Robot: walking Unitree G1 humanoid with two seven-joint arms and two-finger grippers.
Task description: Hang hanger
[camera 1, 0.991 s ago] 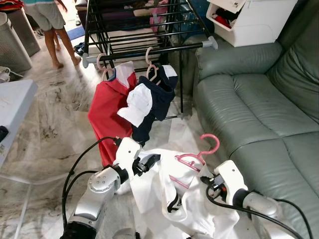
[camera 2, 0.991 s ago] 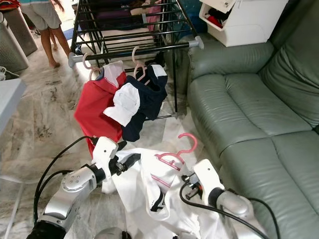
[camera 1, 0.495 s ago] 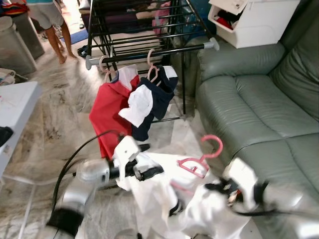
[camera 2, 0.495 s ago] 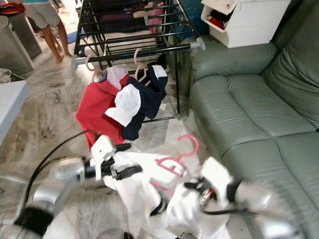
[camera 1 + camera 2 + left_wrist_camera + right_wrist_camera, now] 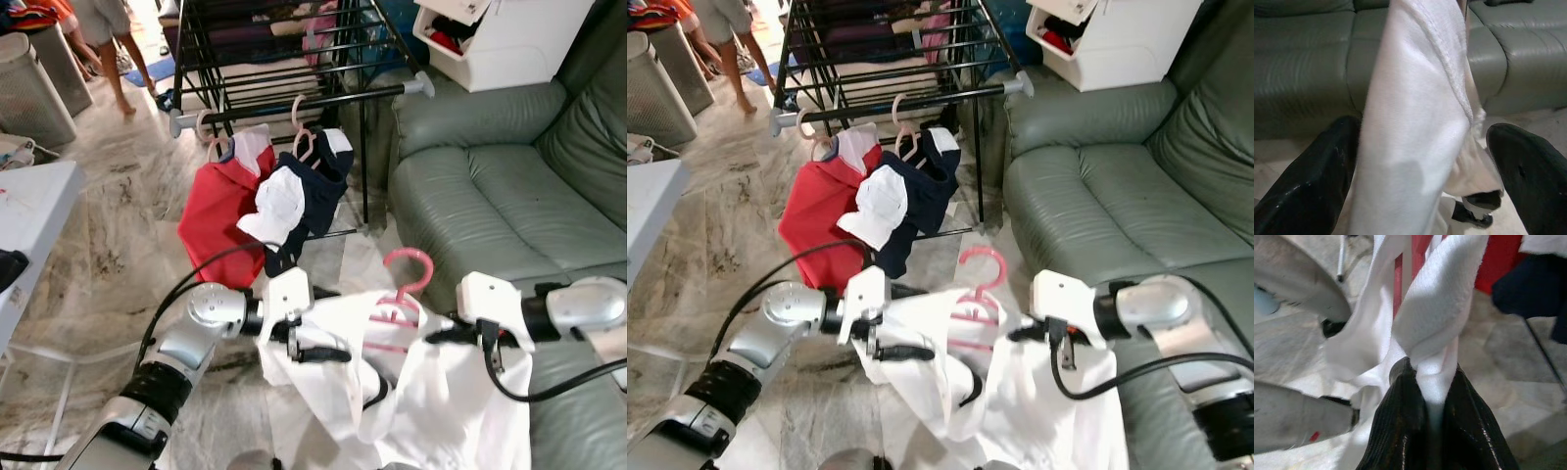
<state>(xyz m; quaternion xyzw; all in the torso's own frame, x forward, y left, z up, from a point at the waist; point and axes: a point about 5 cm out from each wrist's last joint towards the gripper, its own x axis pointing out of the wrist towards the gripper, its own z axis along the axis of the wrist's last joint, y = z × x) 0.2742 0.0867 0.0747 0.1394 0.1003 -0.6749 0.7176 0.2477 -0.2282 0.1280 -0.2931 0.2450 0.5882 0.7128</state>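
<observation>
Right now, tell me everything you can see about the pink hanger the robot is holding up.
The pink hanger looks like plastic, with a rounded hook at the top and slim bars below. It stands roughly upright between the two arms, hook free in the air, not on the drying rack. A white shirt is draped over it and hangs down. The right pincer is shut on the shirt's fabric next to a pink bar; the left pincer is open around a fold of it.

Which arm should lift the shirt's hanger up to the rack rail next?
Right, likely. The right gripper is shut on the white shirt beside the pink hanger; the left gripper is open around a fold. The rack rail is ahead.
</observation>
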